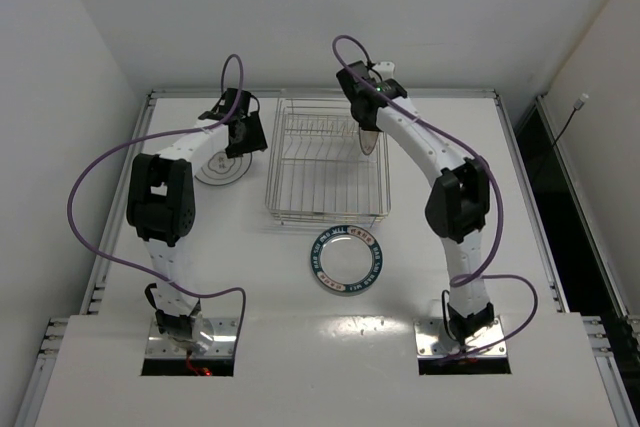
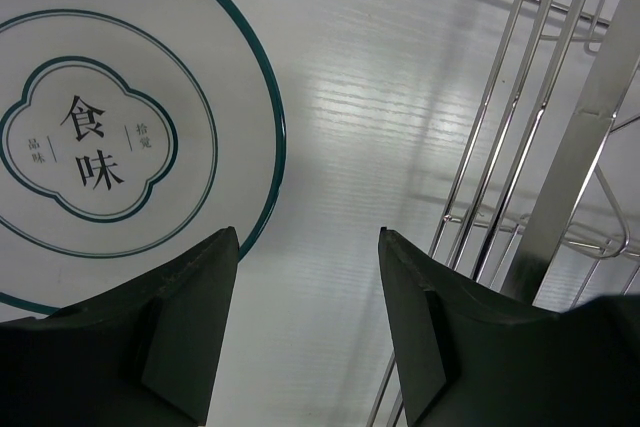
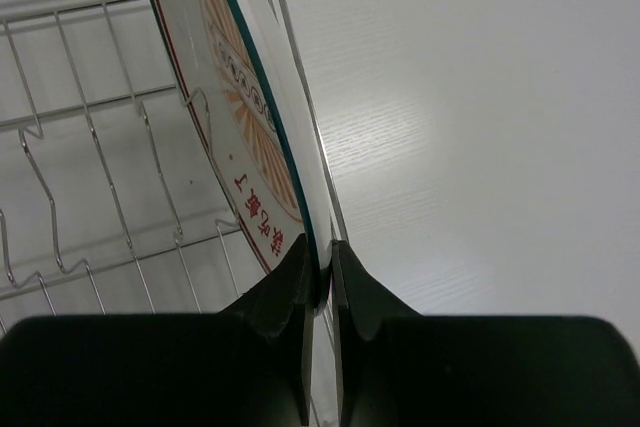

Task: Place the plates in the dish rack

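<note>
My right gripper is shut on the rim of the orange-striped plate, holding it on edge over the right end of the dish rack; the plate and rack wires show in both views. My left gripper is open and empty, low over the table between the white plate with a thin dark ring and the rack's left side. That plate lies flat left of the rack. The dark-blue-rimmed plate lies flat in front of the rack.
The white table has raised edges at the left and back. Purple cables loop off both arms. The rack's upright dividers stand along its far half.
</note>
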### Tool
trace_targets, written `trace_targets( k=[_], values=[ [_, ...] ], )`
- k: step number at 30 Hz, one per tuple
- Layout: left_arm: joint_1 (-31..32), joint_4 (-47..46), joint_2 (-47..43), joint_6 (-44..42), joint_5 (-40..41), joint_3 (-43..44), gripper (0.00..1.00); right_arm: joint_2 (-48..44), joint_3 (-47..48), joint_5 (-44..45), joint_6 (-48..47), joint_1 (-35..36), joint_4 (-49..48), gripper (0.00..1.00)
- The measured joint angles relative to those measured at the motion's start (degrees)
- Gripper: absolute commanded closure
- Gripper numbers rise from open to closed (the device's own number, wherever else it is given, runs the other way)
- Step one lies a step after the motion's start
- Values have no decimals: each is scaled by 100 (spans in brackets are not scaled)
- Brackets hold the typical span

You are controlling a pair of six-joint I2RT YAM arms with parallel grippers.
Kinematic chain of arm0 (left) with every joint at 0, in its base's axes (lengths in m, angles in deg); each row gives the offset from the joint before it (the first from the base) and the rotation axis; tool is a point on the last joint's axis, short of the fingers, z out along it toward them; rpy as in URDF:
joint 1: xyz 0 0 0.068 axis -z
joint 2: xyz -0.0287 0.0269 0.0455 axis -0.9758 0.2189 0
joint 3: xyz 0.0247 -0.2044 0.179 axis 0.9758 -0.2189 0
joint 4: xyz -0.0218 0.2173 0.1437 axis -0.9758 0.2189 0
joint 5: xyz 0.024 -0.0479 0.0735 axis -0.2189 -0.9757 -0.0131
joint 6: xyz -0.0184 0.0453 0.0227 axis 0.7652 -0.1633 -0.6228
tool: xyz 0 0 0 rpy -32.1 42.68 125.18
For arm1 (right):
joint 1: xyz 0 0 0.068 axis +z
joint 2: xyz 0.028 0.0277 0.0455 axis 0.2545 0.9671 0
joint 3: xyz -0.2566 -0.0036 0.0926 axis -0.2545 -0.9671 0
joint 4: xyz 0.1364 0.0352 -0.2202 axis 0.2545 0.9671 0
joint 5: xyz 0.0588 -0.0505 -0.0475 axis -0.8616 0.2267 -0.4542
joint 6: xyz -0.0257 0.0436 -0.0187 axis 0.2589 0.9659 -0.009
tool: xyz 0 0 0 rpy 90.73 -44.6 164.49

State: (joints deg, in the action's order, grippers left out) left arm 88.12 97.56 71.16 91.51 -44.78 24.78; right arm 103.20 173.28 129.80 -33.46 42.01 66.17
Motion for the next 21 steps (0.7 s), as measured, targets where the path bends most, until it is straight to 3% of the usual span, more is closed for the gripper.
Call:
trace_targets(
  k=[6,9,15,21],
  values=[
    [0,4,0,0,0,0,45,-251,-402,-354,68,-46,-133,88],
    [0,20,0,-2,37,26,45,-643,-846,-920,68,-55,-94,69],
    [0,24,0,-4,125,55,45,-1429,-1541,-1958,-52,-96,-59,62],
    [0,22,0,-2,120,52,45,-2634,-1952,-2175,-492,-129,184,54]
  ],
)
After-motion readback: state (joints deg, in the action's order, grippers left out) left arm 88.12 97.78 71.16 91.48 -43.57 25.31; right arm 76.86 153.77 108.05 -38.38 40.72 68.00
